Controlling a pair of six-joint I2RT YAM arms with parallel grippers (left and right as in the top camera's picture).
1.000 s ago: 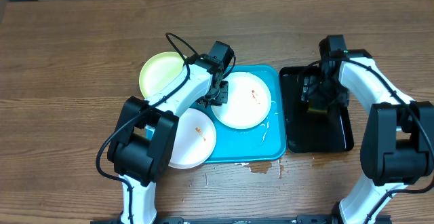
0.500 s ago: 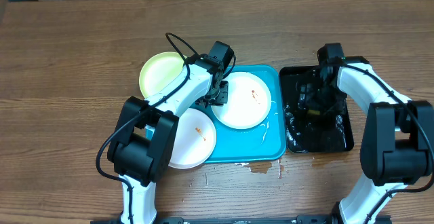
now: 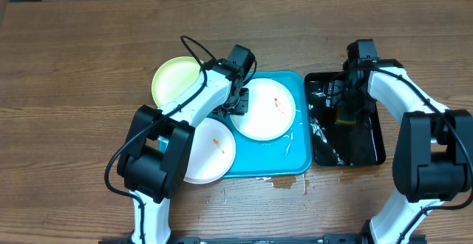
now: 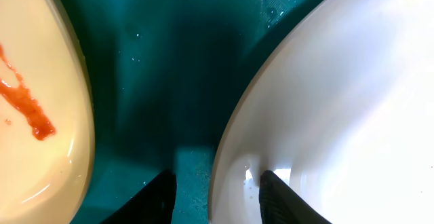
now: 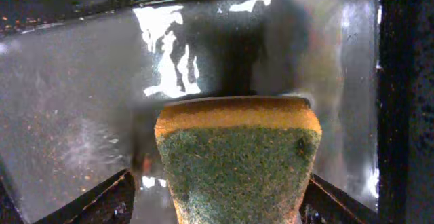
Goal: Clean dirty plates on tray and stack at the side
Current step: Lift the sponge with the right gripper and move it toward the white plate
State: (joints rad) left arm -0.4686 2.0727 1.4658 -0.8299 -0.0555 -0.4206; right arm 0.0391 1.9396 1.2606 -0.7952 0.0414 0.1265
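Note:
A white plate (image 3: pixel 267 111) with a small orange smear lies on the cyan tray (image 3: pixel 297 161). My left gripper (image 3: pixel 238 106) sits at its left rim. In the left wrist view the gripper (image 4: pixel 215 175) is open, one finger on the tray floor (image 4: pixel 163 115), the other over the plate (image 4: pixel 339 102), neither pressing the rim. A second smeared white plate (image 3: pixel 211 151) (image 4: pixel 34 102) overhangs the tray's front edge. The pale yellow-green plate (image 3: pixel 174 81) lies over the tray's back left corner. My right gripper (image 3: pixel 344 109) (image 5: pixel 220 178) is open around a green-and-yellow sponge (image 5: pixel 237 156).
The narrow black tray (image 3: pixel 369 151) stands right of the cyan one, wet inside (image 5: pixel 74 115). White streaks (image 3: pixel 290 144) mark the cyan tray's right side. A small spill (image 3: pixel 284 183) lies on the wooden table (image 3: pixel 74 66) in front of it.
The right gripper shifted slightly within the black tray and the wet glints there changed. The left arm has stayed at the plate's rim, its fingers a little wider apart.

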